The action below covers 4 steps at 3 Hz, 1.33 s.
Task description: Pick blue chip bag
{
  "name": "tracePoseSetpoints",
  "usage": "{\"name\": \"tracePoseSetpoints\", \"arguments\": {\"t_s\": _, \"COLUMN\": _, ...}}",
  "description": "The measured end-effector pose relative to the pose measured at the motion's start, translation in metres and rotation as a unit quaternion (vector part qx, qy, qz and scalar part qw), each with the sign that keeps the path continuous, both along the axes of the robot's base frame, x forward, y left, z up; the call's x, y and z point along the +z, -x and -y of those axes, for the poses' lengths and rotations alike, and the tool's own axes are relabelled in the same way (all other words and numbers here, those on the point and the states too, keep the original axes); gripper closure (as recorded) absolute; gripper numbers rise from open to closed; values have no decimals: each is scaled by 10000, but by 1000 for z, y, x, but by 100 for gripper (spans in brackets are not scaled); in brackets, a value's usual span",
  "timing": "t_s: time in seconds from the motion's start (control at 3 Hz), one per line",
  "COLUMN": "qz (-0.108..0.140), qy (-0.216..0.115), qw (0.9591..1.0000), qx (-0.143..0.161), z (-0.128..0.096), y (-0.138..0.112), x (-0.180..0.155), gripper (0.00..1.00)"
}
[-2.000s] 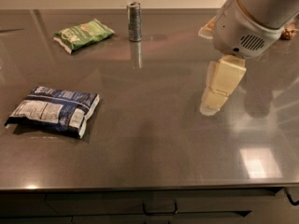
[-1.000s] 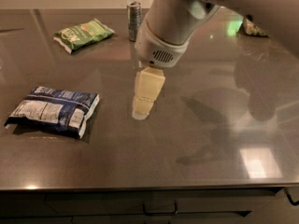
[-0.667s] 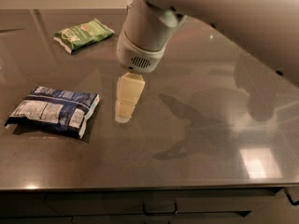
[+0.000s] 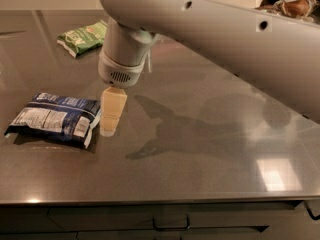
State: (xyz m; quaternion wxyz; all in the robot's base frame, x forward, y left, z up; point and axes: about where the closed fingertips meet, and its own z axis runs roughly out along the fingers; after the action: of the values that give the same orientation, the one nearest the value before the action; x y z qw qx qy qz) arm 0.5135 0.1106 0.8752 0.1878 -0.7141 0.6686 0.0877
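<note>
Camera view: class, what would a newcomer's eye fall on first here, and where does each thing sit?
The huge white robot arm sweeps in from the upper right and fills the top of the picture. Its cream claw hangs low over the grey table, close beside the right end of the blue chip bag, which lies at the left. A smaller green chip bag lies farther back on the left.

One green bag (image 4: 82, 36), one gripper (image 4: 110, 126) beside one blue chip bag (image 4: 52, 119)
</note>
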Motion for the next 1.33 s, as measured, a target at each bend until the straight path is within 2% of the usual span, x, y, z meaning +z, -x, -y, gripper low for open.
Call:
{"name": "tracePoseSetpoints", "arguments": {"t_s": 0.67, "qz": -408, "qy": -83, "qw": 9986, "qx": 324, "z": -50, "y": 9, "x": -26, "gripper": 0}}
{"name": "tracePoseSetpoints", "arguments": {"t_s": 1.0, "qz": -598, "qy": -161, "qw": 9971, "qx": 446, "z": -68, "y": 16, "x": -34, "gripper": 0}}
{"name": "tracePoseSetpoints", "arguments": {"t_s": 1.33, "qz": -647, "qy": -193, "qw": 9963, "qx": 539, "z": -82, "y": 19, "x": -36, "gripper": 0}}
